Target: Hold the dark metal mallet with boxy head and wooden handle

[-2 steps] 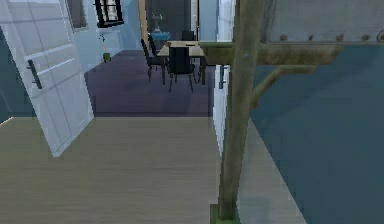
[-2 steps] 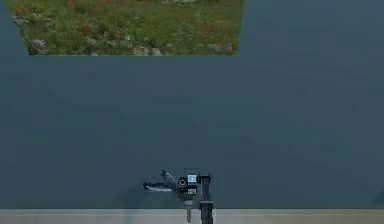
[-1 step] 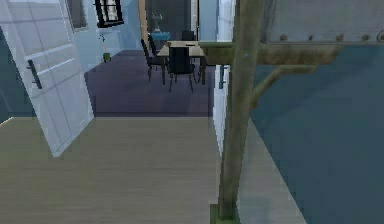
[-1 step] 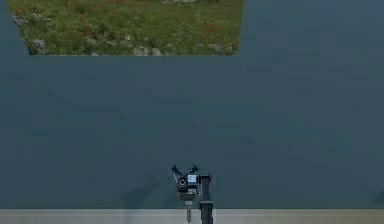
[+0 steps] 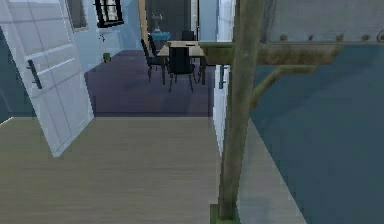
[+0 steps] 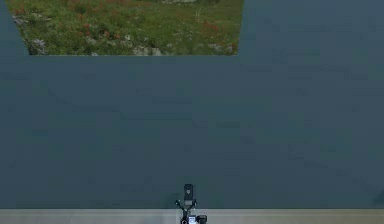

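Hand [image 6: 188, 203] sits low at the arm side view's bottom edge, against a blue wall [image 6: 200, 130]. Whether it is wide, narrow or holding anything cannot be told. Higher on that wall hangs a green picture [image 6: 130, 25]. Ahead stand a wooden post [image 5: 240, 110], an open white door [image 5: 50, 70], and a far table [image 5: 182, 47] with dark chairs [image 5: 180, 64].

door [image 5: 50, 75]: forward view's left
post [image 5: 240, 110]: up close, right of the door
table [image 5: 186, 47]: way behind, chairs [image 5: 180, 63] around it
picture [image 6: 130, 25]: high on side wall [image 6: 200, 130]
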Robot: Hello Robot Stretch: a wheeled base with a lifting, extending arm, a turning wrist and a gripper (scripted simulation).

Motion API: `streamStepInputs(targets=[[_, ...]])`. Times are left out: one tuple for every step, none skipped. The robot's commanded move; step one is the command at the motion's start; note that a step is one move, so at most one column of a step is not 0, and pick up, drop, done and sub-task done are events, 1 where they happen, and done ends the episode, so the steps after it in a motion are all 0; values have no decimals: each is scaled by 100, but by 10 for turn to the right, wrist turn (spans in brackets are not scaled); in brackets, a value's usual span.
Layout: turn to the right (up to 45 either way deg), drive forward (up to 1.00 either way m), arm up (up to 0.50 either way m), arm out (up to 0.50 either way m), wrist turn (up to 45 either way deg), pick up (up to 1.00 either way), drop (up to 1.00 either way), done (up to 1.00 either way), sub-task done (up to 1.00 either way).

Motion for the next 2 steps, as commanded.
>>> streamStepInputs(targets=[[0,0,0,0,0,100,0,0,0],[0,0,10,0,0,0,0,0,0]])
